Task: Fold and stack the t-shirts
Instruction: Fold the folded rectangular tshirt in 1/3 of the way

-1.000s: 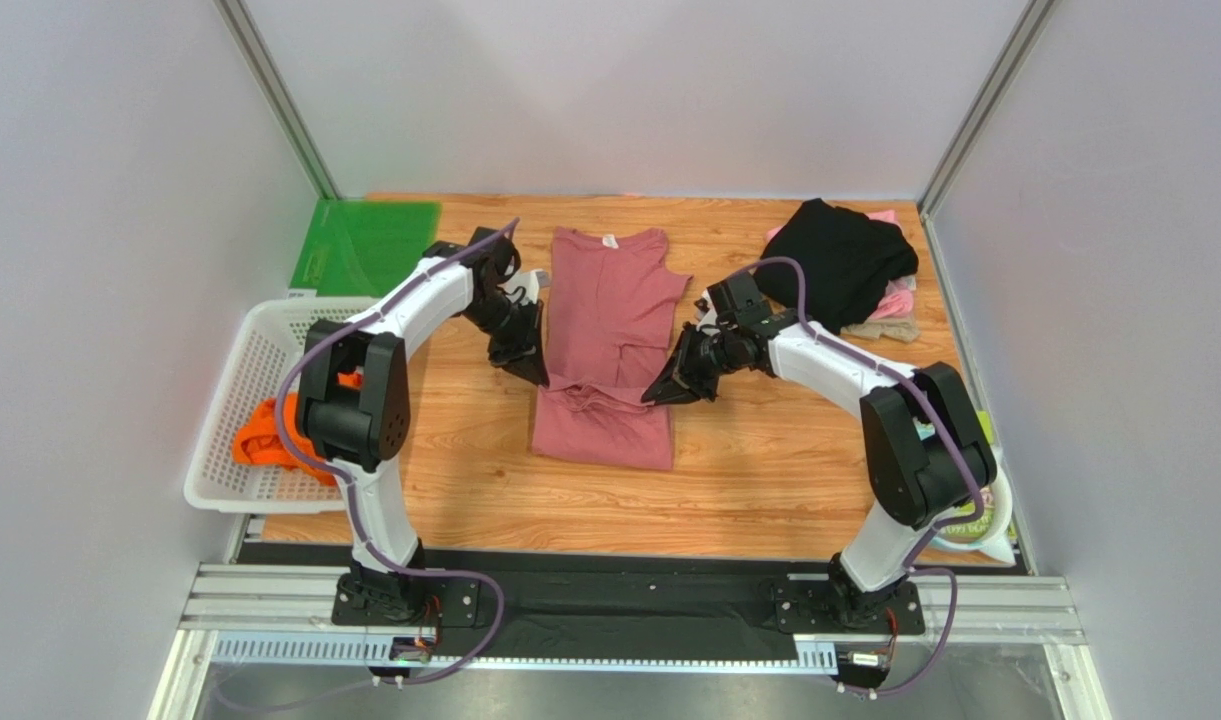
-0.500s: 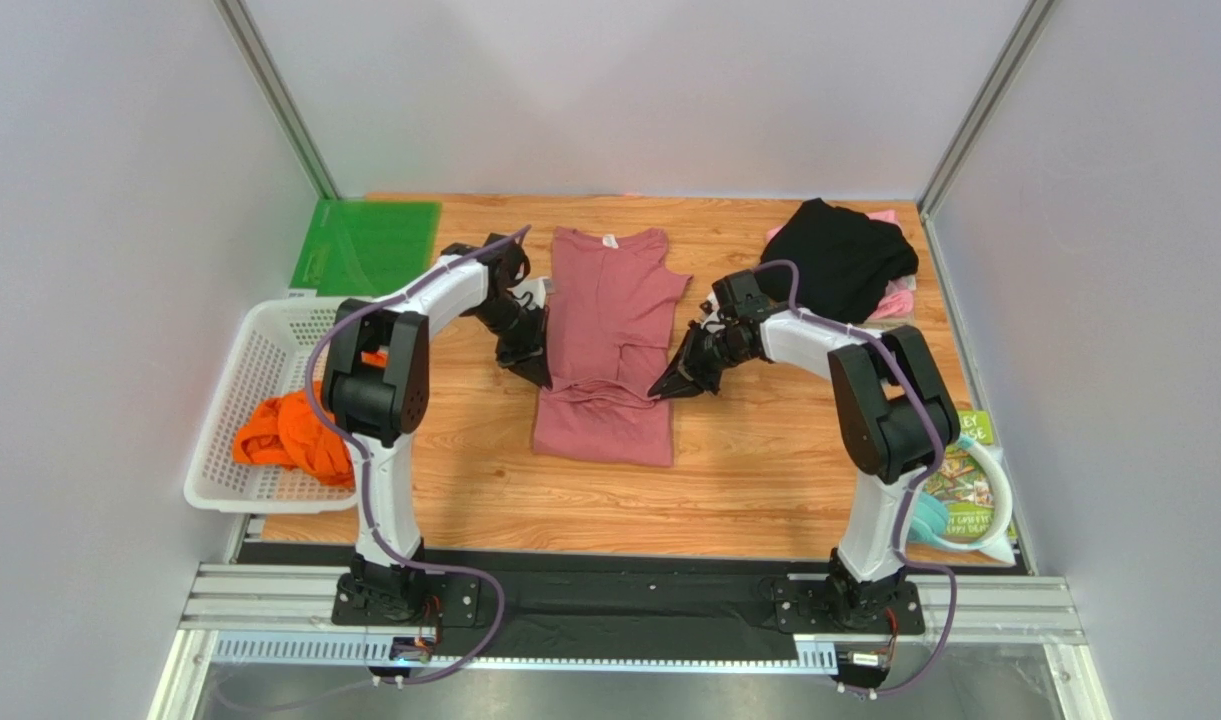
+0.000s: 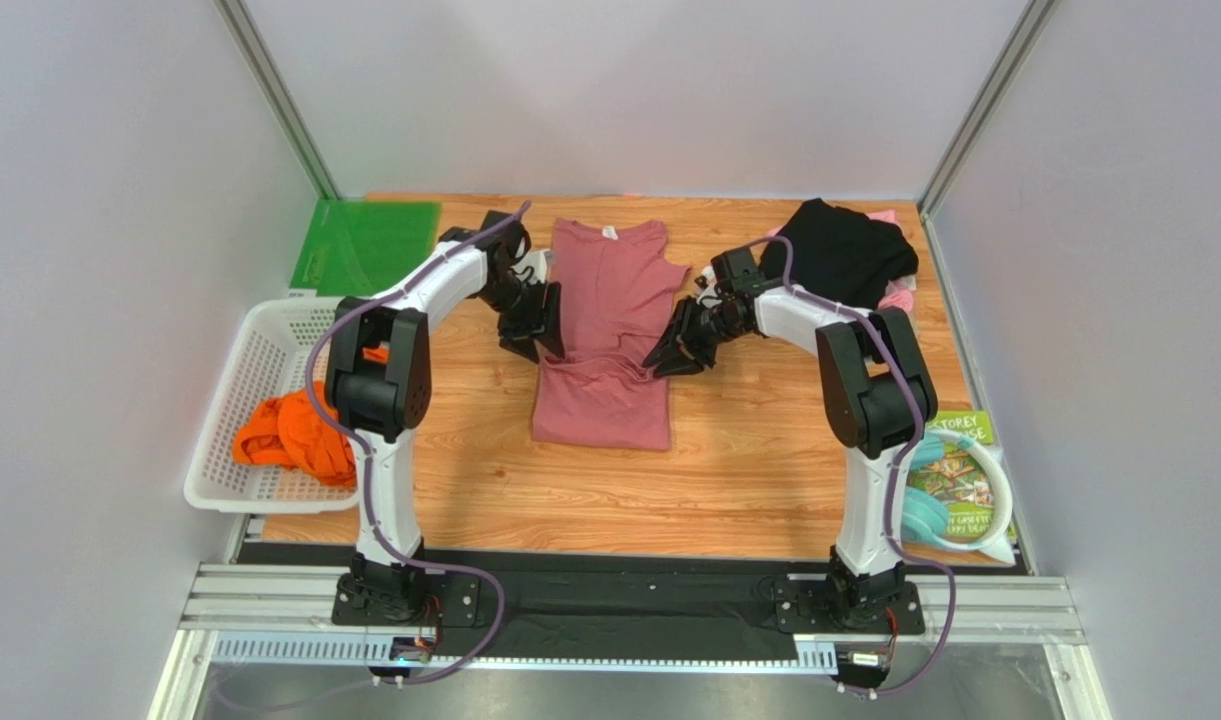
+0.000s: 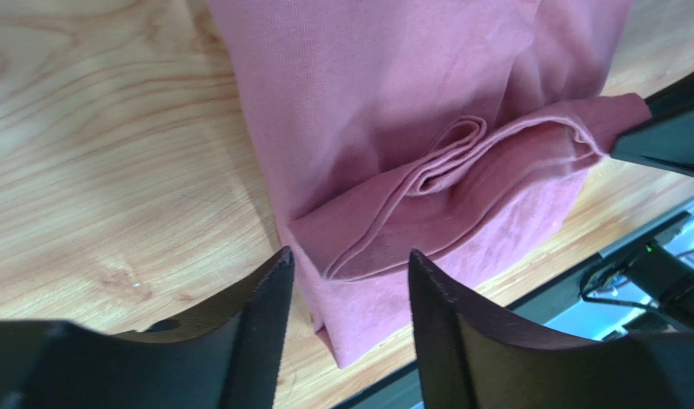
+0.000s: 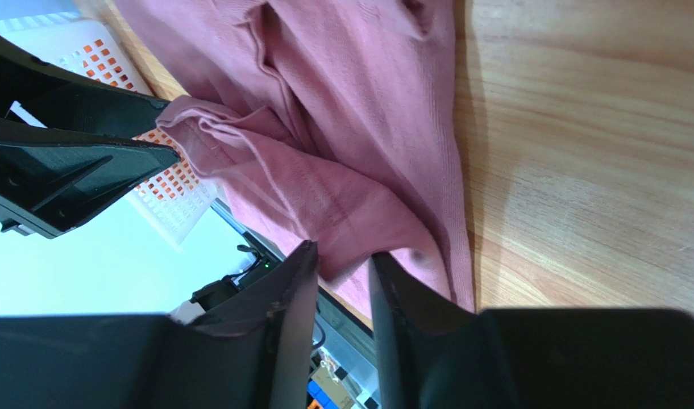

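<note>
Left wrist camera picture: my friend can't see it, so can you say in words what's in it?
A dusty-rose t-shirt lies folded in soft layers on a wooden table. The left gripper has its two black fingers apart at the bottom of the picture, with the shirt's folded edge showing between them.

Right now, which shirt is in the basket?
The orange shirt, crumpled in the white basket. The dusty-rose shirt and the black shirt lie on the wooden table.
</note>
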{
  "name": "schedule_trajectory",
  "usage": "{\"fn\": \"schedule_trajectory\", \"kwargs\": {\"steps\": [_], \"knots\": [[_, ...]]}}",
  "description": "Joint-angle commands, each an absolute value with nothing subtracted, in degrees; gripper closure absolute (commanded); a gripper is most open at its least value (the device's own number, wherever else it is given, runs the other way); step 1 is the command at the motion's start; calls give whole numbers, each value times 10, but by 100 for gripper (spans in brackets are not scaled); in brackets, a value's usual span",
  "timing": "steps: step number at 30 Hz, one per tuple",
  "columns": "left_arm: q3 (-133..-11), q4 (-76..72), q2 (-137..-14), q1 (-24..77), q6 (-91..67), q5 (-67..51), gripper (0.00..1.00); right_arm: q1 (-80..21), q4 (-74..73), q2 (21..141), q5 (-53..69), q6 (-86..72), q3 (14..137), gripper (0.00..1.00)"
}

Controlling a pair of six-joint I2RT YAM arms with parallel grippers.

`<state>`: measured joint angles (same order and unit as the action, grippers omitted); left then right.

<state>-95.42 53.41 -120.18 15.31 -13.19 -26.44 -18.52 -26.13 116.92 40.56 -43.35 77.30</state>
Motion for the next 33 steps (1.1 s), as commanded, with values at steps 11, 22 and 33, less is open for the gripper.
{"fn": "schedule_trajectory", "kwargs": {"steps": [11,22,33], "knots": [[-883,465,-981,142,-87,-175,38,-163,-442,1103,242,-317,922,57],[-707,340,-920,196,-132,-350,22,-210,-309,1112,389,-397,829,58],[-781,313,-1072,185,-105,-343,27,-209,-278,1191,417,-417,865,58]]}}
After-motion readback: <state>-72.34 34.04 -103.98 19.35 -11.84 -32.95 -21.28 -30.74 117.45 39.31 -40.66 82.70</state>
